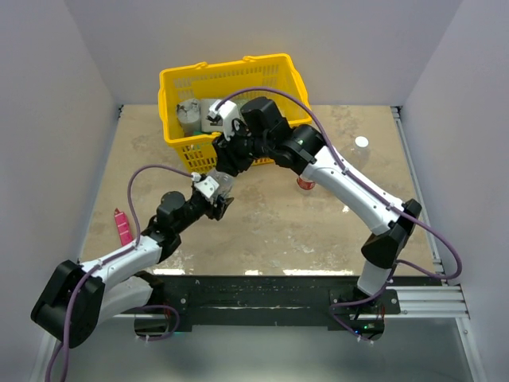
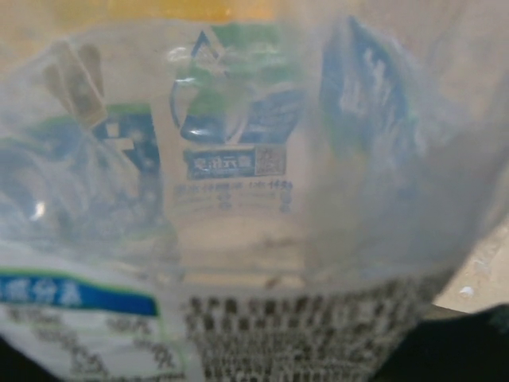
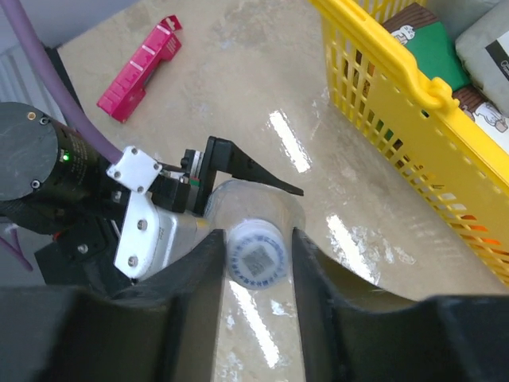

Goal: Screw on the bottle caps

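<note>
From above, the left fingers (image 1: 219, 202) and right fingers (image 1: 228, 159) meet just before the yellow basket (image 1: 171, 87). A capped clear bottle stands well apart on the surface (image 1: 262, 231).

Left wrist: the blue-labelled bottle (image 2: 238, 199) fills the frame.

Right wrist: the left fingers clamp the bottle's body, and the right fingers are open around the white cap (image 3: 256, 259) on its neck.

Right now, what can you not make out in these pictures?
Left wrist: the short bottle fills the blurred view; its label print is unreadable.
Top external: both arms mostly cover that bottle and its cap.
Right wrist: the right gripper straddles the cap; contact and thread unclear.
</note>
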Available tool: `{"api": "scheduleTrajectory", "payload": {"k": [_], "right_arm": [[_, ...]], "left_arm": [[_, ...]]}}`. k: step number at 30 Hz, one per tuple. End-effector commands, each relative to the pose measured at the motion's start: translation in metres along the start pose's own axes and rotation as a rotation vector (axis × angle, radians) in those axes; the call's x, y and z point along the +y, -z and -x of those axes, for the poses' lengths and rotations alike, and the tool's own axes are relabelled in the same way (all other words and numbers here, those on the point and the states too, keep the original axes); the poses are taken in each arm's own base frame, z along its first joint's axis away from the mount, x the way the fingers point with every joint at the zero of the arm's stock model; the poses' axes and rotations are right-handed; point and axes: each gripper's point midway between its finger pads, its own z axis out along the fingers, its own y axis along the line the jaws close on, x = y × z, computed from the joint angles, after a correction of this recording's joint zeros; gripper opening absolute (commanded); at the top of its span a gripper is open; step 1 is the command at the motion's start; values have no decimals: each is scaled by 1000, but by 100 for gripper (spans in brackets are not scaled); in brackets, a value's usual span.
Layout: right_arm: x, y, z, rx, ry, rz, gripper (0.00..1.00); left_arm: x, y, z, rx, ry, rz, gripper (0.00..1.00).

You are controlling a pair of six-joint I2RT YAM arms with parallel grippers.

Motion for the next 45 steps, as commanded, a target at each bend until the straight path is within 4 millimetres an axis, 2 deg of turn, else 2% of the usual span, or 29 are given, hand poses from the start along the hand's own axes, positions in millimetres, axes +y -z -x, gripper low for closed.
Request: {"api": "scheduleTrajectory", "payload": {"k": [1,4,7,8,11,12,13,15,16,17,18,19,20,22,23,25,26,29,33,37,45], "right_arm": [[-7,13,-7,79,88,-22,55],[5,24,2,64,107,38,76],[20,42,18,9,119,100,84],[32,48,25,-17,127,158,85],[47,66,38,-75,196,236,89],[49,71,38,-83,237,249,89],[47,74,38,-97,351,254,86],[51,89,29,-98,506,293,82],[47,93,28,-114,690,295,78],[43,88,14,-84,748,302,76],[42,99,14,-103,818,286,75],[39,99,12,-111,935,287,72],[38,97,-2,-78,979,316,69],[40,99,-13,-68,1133,366,64],[41,103,-29,-21,1153,414,62],[44,105,-43,-1,1249,480,61],[44,106,-58,37,1257,522,62],[48,107,-70,39,1318,571,64],[51,102,-72,20,1373,595,65],[53,95,-62,-9,1378,589,66],[61,84,-67,-9,1422,641,63]], "left_arm": [[-5,2,45,-225,114,-15,0],[-9,2,36,-204,141,-24,0],[-14,1,31,-187,137,-53,0],[-14,1,29,-178,134,-57,0],[-20,1,22,-153,107,-90,0],[-22,1,24,-153,94,-106,0],[-29,1,21,-140,86,-150,0],[-34,1,25,-151,-6,-203,0],[-44,3,21,-133,-32,-268,0],[-45,3,21,-131,-85,-288,0],[-46,2,26,-136,-111,-305,0],[-55,5,20,-117,-127,-366,0],[-57,5,19,-117,-187,-390,0],[-62,5,17,-95,-208,-437,0],[-63,4,15,-88,-229,-448,0],[-63,4,14,-82,-241,-459,0],[-64,4,13,-82,-254,-464,0],[-63,4,12,-74,-272,-466,0],[-63,3,14,-66,-303,-479,0],[-64,4,11,-52,-332,-500,0],[-66,4,12,-46,-374,-532,0]]}}
